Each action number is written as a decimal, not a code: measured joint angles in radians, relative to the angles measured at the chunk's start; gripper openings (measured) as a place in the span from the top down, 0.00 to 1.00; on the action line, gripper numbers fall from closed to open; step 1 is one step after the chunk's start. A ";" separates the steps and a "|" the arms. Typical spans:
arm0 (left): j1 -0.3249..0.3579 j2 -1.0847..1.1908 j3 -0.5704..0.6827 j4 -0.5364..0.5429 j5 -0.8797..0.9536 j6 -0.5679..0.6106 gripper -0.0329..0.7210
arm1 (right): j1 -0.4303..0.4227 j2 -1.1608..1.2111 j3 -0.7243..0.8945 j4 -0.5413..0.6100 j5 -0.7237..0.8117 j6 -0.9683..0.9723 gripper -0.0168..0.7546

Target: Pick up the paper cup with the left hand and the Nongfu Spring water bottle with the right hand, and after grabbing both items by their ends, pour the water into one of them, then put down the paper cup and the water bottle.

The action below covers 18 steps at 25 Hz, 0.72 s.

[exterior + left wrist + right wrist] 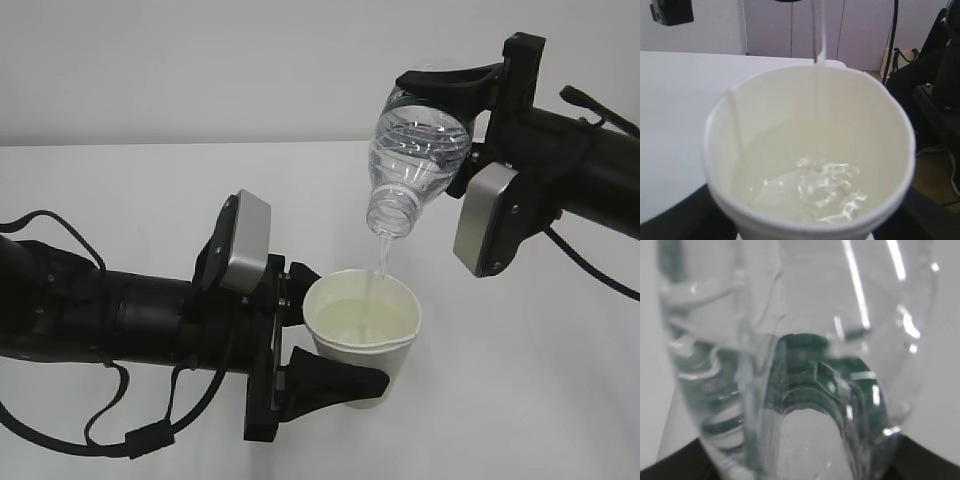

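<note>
**Pour under way, cup filling**

We have the left pincer clenched around the cup, one black finger behind the rim and one across the lower wall, holding it upright above the white worktop. The right pincer grips the bottle by its base end, tipped neck-down just above the cup. A thin stream of water falls from the capless mouth into the cup.

We judge both pickups done and the pour in progress; stopping the pour and setting both items down remain.

The left wrist view shows what the exterior view cannot: the water rippling in the cup's bottom, well below the rim. The right wrist view shows only the bottle close up, with a blurred green label showing through it
</note>
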 joint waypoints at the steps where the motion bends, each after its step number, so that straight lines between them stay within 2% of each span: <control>1: 0.000 0.000 0.000 0.002 0.000 0.000 0.28 | 0.000 0.000 0.000 0.000 0.000 0.000 0.44; 18: 0.000 0.000 0.000 0.033 0.000 0.000 0.28 | 0.000 0.000 0.000 0.000 -0.027 0.000 0.44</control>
